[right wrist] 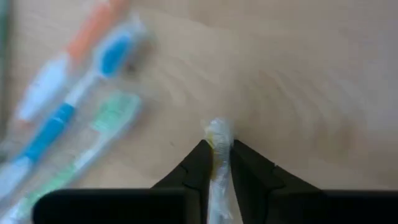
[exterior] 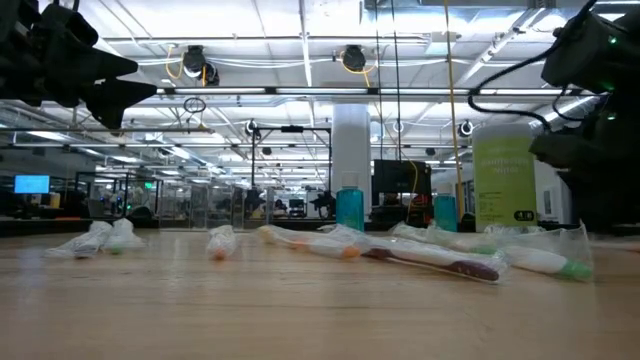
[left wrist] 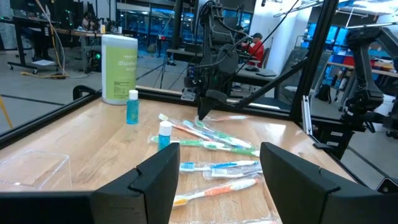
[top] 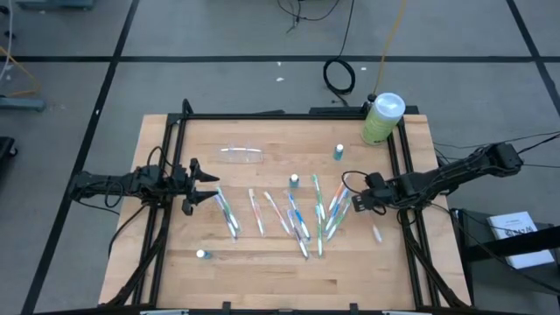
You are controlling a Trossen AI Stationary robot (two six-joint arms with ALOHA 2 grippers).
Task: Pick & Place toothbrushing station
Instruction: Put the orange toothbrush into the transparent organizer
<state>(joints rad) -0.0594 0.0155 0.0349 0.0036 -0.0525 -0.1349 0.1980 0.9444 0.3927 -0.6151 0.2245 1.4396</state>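
on wooden table [top: 262,271], clear toothbrushing station [top: 241,156] lying empty, green bottle [top: 381,118] upright

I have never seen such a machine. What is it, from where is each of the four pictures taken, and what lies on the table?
It is a robot with two dark arms at a wooden table. One picture looks down from above, one looks level along the tabletop, and two come from cameras on the wrists. On the table lie wrapped toothbrushes, small blue bottles, a clear plastic holder and a green bottle. The right gripper is pinching a wrapped toothbrush that lies on the wood. The left gripper waits open at the table's left side, holding nothing.
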